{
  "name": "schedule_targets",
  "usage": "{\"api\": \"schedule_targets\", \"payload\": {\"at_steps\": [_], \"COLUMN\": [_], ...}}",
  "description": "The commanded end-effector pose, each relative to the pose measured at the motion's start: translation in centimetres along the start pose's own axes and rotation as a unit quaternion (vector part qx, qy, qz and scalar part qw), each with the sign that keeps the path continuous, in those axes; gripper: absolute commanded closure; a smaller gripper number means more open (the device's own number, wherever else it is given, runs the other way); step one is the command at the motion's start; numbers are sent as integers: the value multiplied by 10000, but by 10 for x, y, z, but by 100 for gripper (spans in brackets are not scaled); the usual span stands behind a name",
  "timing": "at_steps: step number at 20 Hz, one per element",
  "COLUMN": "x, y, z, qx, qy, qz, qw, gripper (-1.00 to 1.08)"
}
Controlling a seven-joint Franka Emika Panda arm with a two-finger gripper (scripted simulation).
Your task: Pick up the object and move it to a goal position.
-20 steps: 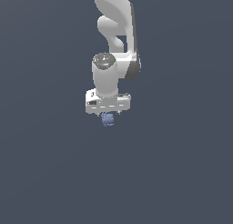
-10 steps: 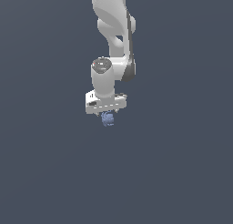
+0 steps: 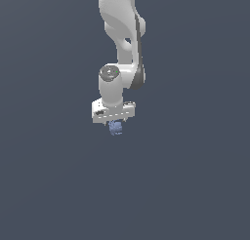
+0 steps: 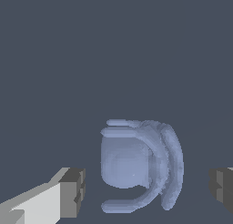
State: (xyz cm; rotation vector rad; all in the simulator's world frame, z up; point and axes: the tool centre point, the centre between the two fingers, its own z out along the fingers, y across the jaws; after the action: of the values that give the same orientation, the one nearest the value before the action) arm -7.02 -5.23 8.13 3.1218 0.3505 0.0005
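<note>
The one object (image 3: 115, 128), a ridged blue-grey lump, sits just beneath the single gripper (image 3: 115, 125), between its fingers (image 4: 73, 192) with gaps either side, so the jaws stand open, holding nothing. Since a second ago the arm has barely shifted; grasping remains undone.

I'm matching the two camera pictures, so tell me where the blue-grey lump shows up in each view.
Exterior view: the blue-grey lump sits near the picture's middle, just below the white gripper.
Wrist view: the lump fills the lower middle, in the gap between the two dark fingers, apart from both.
Shared landmark: the gripper itself, since the background is plain grey in both.
</note>
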Motion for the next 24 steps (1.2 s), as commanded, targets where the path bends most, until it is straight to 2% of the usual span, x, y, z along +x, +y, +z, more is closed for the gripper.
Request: {"api": "schedule_targets", "payload": {"at_steps": [1, 11, 12, 24], "x": [-1, -1, -1, -1], "y": [0, 0, 0, 1], "z": [11, 40, 40, 38], "qx": [2, 1, 1, -1], "qy": [-4, -1, -1, -1], "qz": [-3, -17, -17, -10], "qw": [10000, 10000, 10000, 10000], "gripper": [-92, -92, 108, 108]}}
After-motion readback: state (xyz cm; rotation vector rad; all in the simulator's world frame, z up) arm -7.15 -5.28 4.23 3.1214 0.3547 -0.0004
